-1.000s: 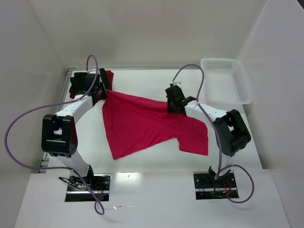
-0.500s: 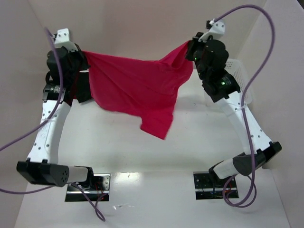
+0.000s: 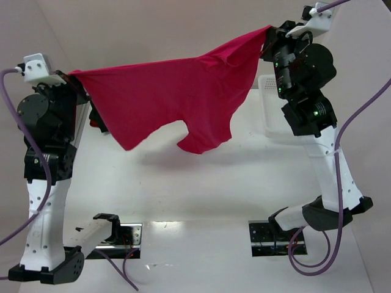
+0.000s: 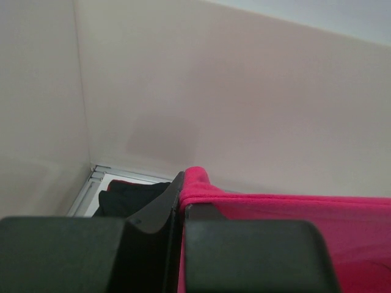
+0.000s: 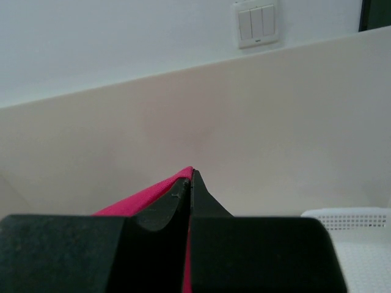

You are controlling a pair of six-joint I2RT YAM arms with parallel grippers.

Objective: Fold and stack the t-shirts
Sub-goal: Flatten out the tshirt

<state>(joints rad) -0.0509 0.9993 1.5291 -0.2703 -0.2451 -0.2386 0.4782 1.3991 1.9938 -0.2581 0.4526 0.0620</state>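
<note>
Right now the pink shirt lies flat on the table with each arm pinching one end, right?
No: the pink shirt hangs stretched in the air above the table, per the top external view. The left fingers and right fingers do each pinch one end.

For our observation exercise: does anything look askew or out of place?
The crimson-pink t-shirt hangs lopsided: the right end effector seems to hold its corner higher than the left end effector, and the lower edge droops unevenly.
</note>
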